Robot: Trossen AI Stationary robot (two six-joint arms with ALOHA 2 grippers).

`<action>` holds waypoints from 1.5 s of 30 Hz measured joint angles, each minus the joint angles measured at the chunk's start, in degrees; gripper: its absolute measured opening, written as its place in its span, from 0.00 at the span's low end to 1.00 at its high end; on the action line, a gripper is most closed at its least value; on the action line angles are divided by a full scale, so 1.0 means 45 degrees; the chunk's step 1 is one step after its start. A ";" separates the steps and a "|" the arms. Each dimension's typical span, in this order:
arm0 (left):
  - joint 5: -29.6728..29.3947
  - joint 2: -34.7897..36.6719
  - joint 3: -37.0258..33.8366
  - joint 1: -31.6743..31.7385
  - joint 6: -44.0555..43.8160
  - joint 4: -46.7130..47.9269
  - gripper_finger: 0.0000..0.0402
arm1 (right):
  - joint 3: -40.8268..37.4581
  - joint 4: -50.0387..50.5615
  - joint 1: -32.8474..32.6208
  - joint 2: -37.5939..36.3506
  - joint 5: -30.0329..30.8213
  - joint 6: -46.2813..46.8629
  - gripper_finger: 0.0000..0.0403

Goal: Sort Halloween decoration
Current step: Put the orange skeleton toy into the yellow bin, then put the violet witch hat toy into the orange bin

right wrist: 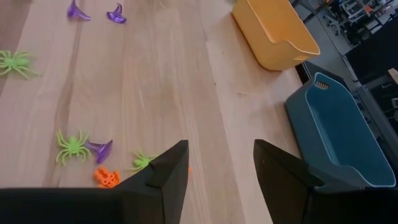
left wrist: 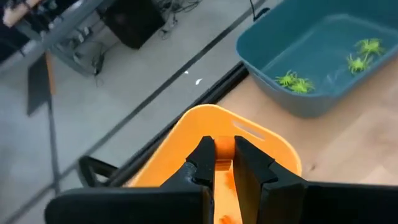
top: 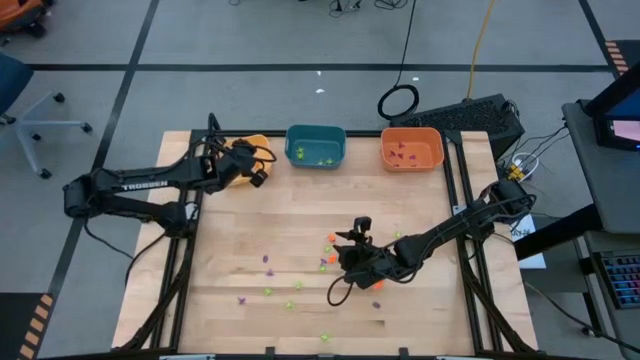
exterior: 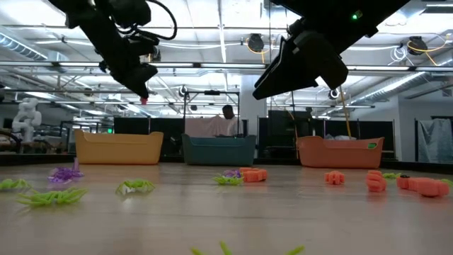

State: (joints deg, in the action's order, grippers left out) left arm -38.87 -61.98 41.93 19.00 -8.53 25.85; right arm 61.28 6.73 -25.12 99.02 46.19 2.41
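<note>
Right gripper (top: 352,262) hovers, jaws wide, over scattered Halloween decoration (top: 268,291) on the bench (top: 300,210).
The trinkets look light, stiff and skittery (pinch across the body); farther off, left gripper (top: 262,168), jaws narrow, hangs above the yellow bin (left wrist: 261,140).

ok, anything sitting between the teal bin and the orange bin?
No. In the high view the strip of table between the teal bin and the orange bin is bare wood.

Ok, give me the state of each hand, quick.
Left hand: nearly closed over the yellow bin; whether it pinches a trinket cannot be told.
Right hand: open, empty, above the table.
</note>
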 joint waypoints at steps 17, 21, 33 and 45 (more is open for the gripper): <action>0.4616 -0.2238 -0.0082 0.3503 -0.0346 0.0388 0.07 | 0.0000 -0.0400 0.0478 0.0000 -0.0391 -0.0071 0.41; 0.4731 -0.2951 -0.0082 0.4065 -0.0078 0.0339 0.07 | 0.0000 -0.0449 0.0556 0.0000 -0.1121 -0.0029 0.41; 0.4240 -0.3254 -0.0082 0.4228 -0.0370 0.0047 0.30 | 0.0000 -0.0448 0.0568 0.0000 -0.1336 -0.0021 0.41; 0.4230 -0.2050 -0.0082 0.2490 -0.1324 0.0657 0.41 | -0.0268 -0.0390 0.0563 -0.0005 -0.1394 0.0260 0.41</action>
State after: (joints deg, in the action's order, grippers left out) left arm -19.84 -71.20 41.56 30.21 -14.48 28.81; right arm 60.07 4.97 -22.59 99.00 39.92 3.58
